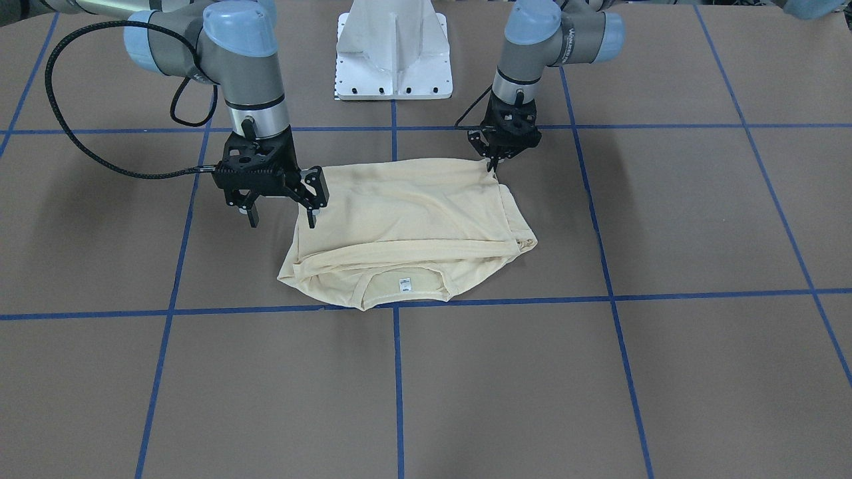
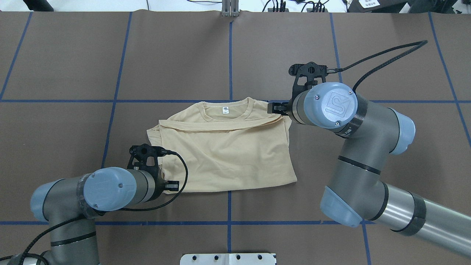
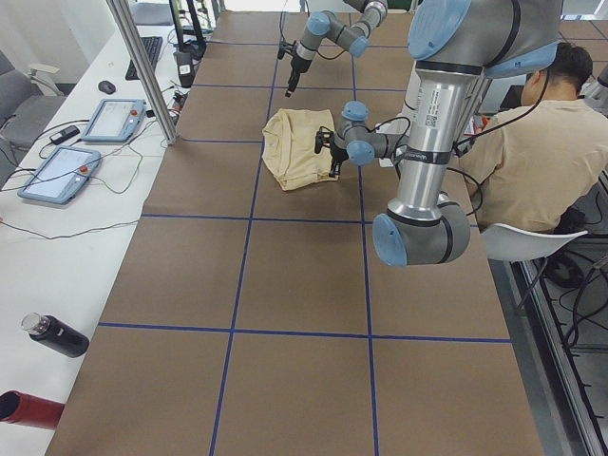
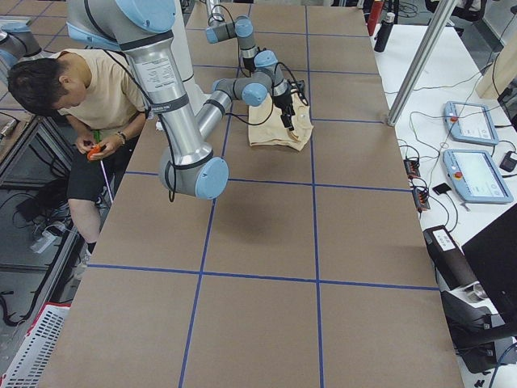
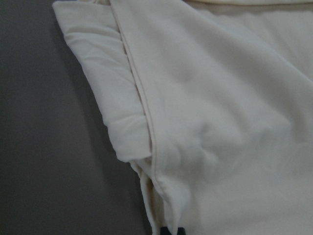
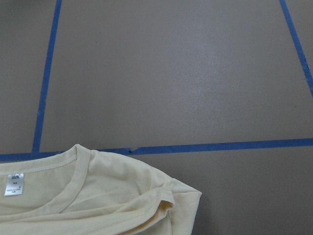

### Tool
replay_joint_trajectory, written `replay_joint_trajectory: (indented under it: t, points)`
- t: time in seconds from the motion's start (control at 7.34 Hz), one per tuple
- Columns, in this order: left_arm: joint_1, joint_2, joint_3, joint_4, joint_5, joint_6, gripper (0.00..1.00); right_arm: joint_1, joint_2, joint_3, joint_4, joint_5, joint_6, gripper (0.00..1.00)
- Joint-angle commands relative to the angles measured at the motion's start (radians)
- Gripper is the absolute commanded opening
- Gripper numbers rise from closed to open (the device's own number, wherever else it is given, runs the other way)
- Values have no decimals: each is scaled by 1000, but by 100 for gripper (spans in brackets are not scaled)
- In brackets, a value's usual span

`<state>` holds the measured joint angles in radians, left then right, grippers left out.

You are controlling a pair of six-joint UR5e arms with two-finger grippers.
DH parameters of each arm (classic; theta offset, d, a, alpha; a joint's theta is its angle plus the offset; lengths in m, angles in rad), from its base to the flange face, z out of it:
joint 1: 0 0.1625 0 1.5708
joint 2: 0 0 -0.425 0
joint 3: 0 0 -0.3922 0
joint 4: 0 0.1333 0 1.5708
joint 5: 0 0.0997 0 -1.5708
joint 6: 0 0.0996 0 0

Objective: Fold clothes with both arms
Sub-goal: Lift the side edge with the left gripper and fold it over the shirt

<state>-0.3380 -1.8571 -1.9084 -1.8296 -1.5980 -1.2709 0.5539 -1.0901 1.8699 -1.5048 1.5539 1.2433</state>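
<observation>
The pale cream-yellow shirt (image 1: 406, 213) lies folded on the brown table (image 1: 599, 372), front side up, with its collar tag (image 1: 403, 285) on the side away from the robot. The print is hidden. It also shows in the overhead view (image 2: 224, 158) and both wrist views (image 5: 220, 122) (image 6: 98, 200). My left gripper (image 1: 494, 166) is low at the shirt's near corner (image 2: 171, 186), fingers together on the cloth. My right gripper (image 1: 282, 218) is open and empty, raised above the shirt's far shoulder edge (image 2: 276, 108).
The white pedestal base (image 1: 394, 53) stands at the robot's side of the table. Blue tape lines (image 1: 398, 372) grid the brown surface. An operator (image 3: 532, 142) sits beside the table. Control tablets (image 3: 104, 119) and bottles (image 3: 57, 334) lie on a side bench.
</observation>
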Motion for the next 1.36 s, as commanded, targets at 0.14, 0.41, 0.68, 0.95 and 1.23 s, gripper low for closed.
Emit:
replay_joint_trajectory:
  t: [0.14,0.41,0.68,0.95,1.23]
  points:
    - [-187,-4,79,-3,1,204,0,-9,-1,0,0,-2,4,100]
    - [-353,-112,278,-61,0,371,0,-23,1,0,0,-18,8,100]
    - [-446,-356,668,-294,-2,395,0,-35,-1,0,21,-35,10,100]
    - [-470,-567,895,-376,-10,393,0,-38,-1,0,21,-37,10,100]
    - [-470,-591,914,-379,-11,395,0,-43,-1,0,21,-37,10,100]
